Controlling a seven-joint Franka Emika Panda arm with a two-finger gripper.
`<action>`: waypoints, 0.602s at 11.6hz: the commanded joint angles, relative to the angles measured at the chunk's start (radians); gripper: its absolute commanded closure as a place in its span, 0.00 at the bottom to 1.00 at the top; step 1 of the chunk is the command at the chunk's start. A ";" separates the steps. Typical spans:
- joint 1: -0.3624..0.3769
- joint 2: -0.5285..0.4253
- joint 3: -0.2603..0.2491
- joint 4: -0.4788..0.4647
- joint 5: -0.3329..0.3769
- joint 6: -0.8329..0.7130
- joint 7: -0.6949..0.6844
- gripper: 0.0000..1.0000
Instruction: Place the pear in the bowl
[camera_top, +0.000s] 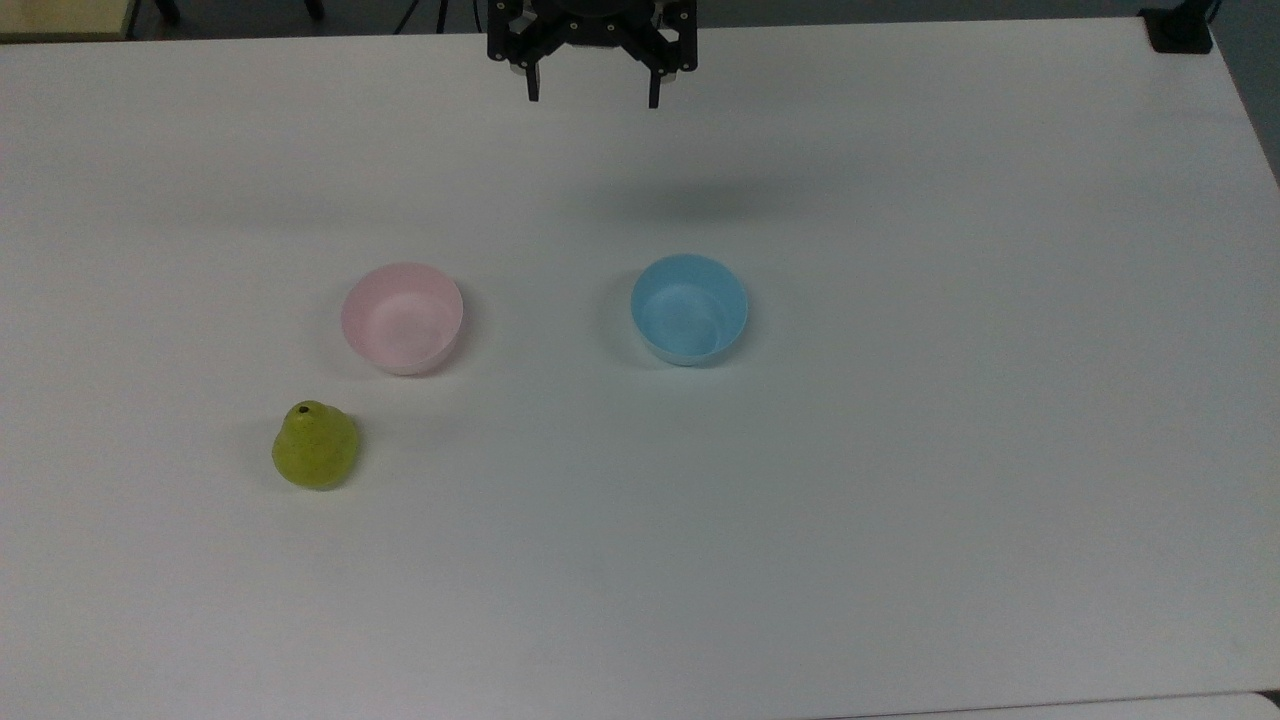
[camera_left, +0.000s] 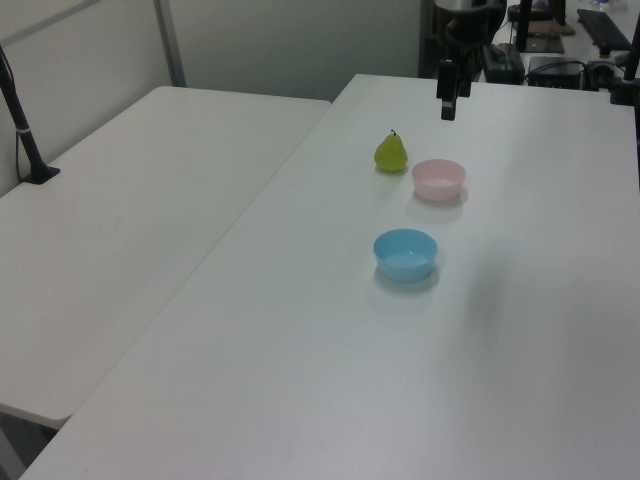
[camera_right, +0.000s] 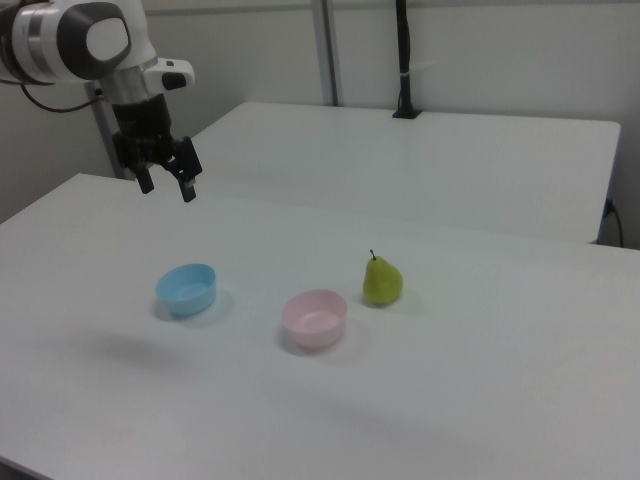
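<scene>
A yellow-green speckled pear (camera_top: 315, 446) (camera_left: 391, 152) (camera_right: 382, 281) stands upright on the white table (camera_top: 900, 450), near the top view's lower left. Just up and to the right of it in the top view sits the pale pink bowl (camera_top: 402, 317) (camera_left: 439, 179) (camera_right: 314, 319), empty. My gripper (camera_top: 591, 95) (camera_left: 448, 106) (camera_right: 167, 187) hangs high above the table at the top view's upper edge, open, with nothing between its fingers, far from both pear and bowl.
A light blue bowl (camera_top: 689, 308) (camera_left: 405, 254) (camera_right: 187, 289) of the same size sits to the right of the pink one in the top view, empty. A second white table (camera_left: 130, 210) (camera_right: 420, 160) adjoins this one. A black clamp (camera_top: 1180, 30) grips the table corner.
</scene>
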 joint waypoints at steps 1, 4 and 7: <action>0.004 -0.013 -0.011 -0.024 0.004 -0.003 -0.001 0.00; 0.000 -0.010 -0.012 -0.020 0.004 0.000 -0.006 0.00; -0.017 0.004 -0.015 -0.013 0.004 0.035 -0.033 0.00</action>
